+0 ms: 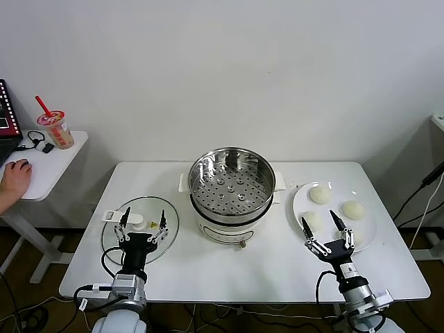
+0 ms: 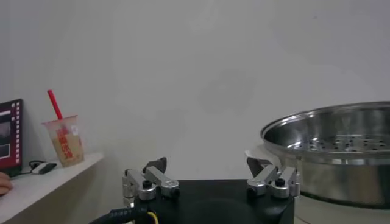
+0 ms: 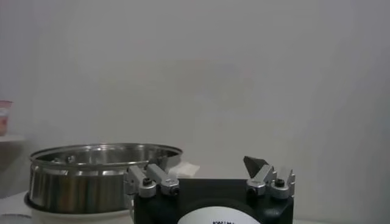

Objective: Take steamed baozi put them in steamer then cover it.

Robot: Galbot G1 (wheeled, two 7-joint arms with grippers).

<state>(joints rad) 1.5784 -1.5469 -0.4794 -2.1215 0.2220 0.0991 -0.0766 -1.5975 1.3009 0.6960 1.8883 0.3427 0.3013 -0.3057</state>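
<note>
The steel steamer stands at the table's middle with its perforated tray bare. It also shows in the left wrist view and the right wrist view. Several off-white baozi, such as one and another, lie on a white plate to the steamer's right. My right gripper is open and empty, just over the plate's near side. My left gripper is open and empty above the clear glass lid with its white handle, left of the steamer.
A small side table at far left holds a cup with a red straw, also in the left wrist view, and a person's hand on a mouse. Cables hang at the right table edge.
</note>
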